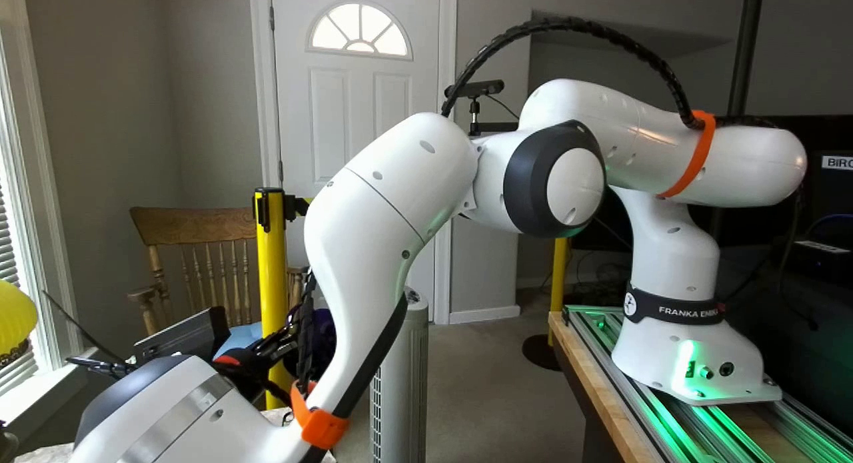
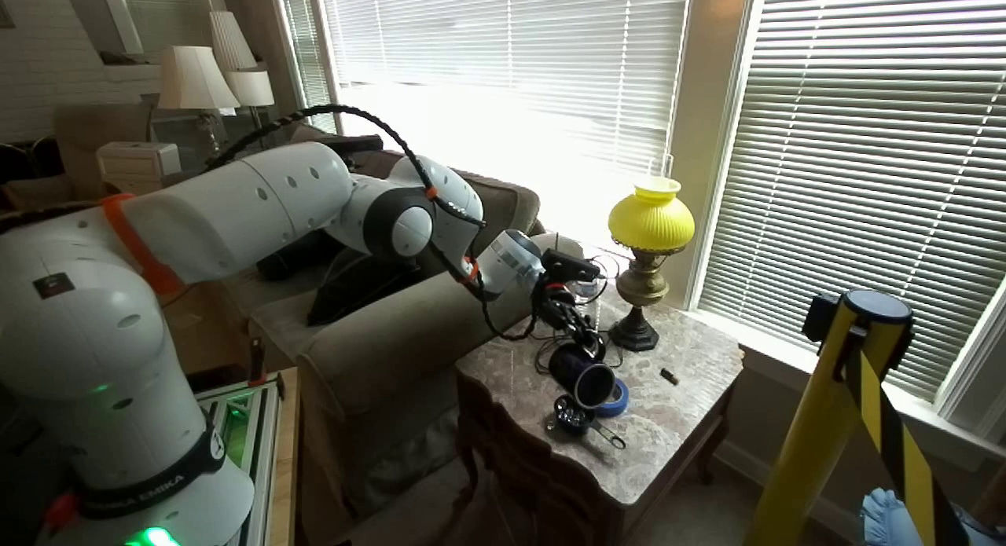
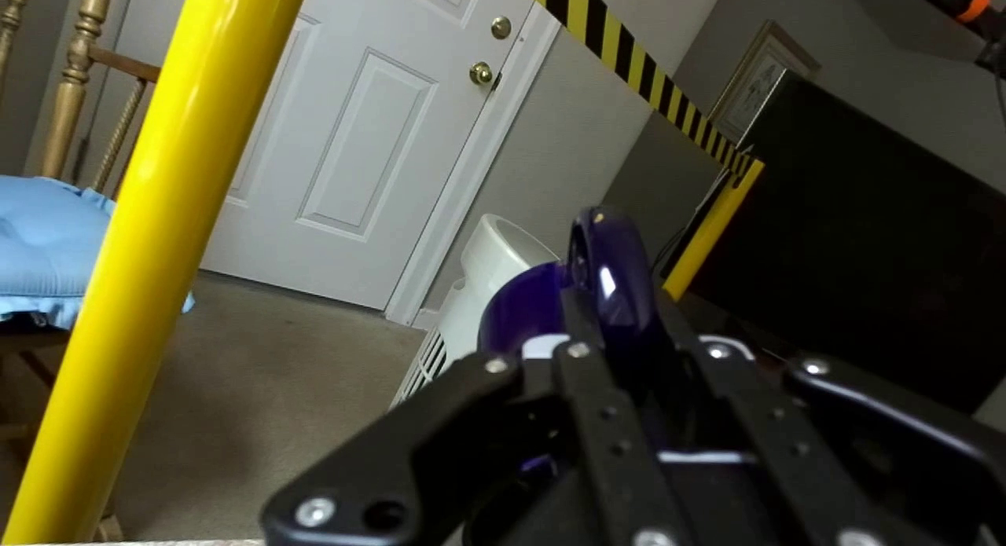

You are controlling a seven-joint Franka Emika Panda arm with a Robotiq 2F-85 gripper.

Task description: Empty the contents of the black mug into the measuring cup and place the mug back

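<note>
Black fingers of the Robotiq gripper loom closest in the wrist view, clamped on the handle of the dark purple mug. The Franka arm stretches nearly level from its base, bends at the elbow and slopes down through the forearm, with the wrist out over a marbled end table beside the sofa. There, as an exterior view shows, the mug is held tipped far over, its mouth facing outward near the measuring cup; whether the two touch, I cannot tell. The mug's inside is too dark to show what it holds. Bright, glinting pieces sit in the cup, whose handle juts out across the tabletop. Just beside the cup lies a roll of blue tape; farther back stands an oil lamp with a yellow shade.
</note>
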